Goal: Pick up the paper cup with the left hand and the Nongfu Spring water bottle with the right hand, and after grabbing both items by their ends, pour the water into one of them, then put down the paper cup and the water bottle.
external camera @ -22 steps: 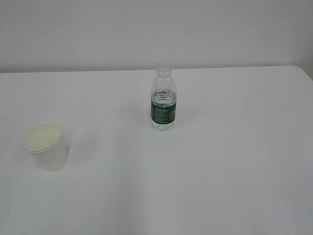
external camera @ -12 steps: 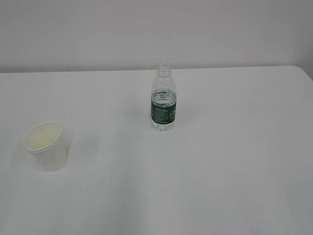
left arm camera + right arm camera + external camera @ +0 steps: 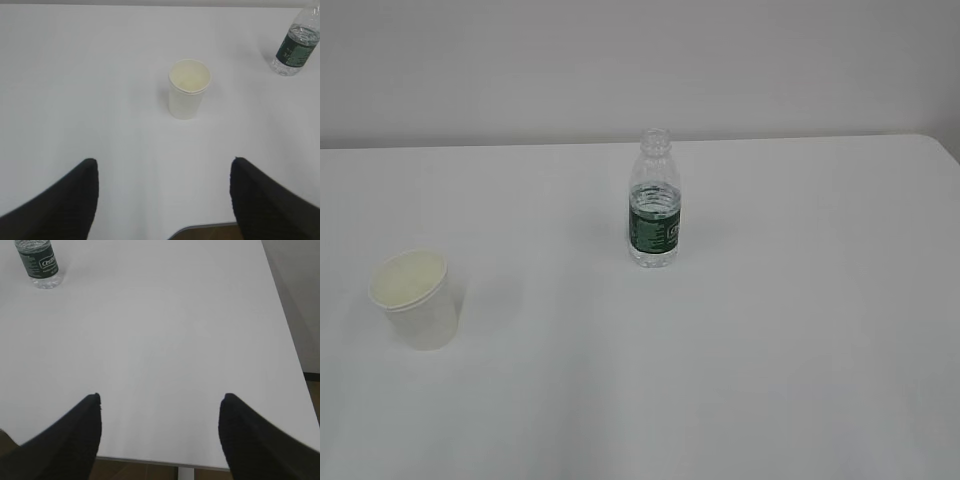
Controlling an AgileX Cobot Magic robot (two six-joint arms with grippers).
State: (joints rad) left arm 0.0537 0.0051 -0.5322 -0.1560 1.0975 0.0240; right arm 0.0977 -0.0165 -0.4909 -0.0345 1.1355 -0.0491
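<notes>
- Left hand (image 3: 162, 200): spread wide and empty, hanging near the close table edge, paper cup (image 3: 188, 89) straight ahead and well apart.
- Right hand (image 3: 160, 437): likewise spread wide, holding nothing, over the near edge on the right; Nongfu Spring water bottle (image 3: 39, 264) far off to the upper left of that wrist view.
- Table (image 3: 800, 330): unchanged against the earlier exterior pictures; no arm in that view then or now, so approach judged not yet begun.
- Nongfu Spring water bottle (image 3: 654, 199): upright and capless at far centre, same spot as before.
- Paper cup (image 3: 415, 297): upright at near left, unmoved, well apart from the bottle.
- Water (image 3: 652, 190): present in the bottle; exact level hard to read behind the green label.
- Hidden or cut off: bottle neck cropped in both wrist views; only fingertips of each hand visible; cup contents impossible to tell from the pale inside.
</notes>
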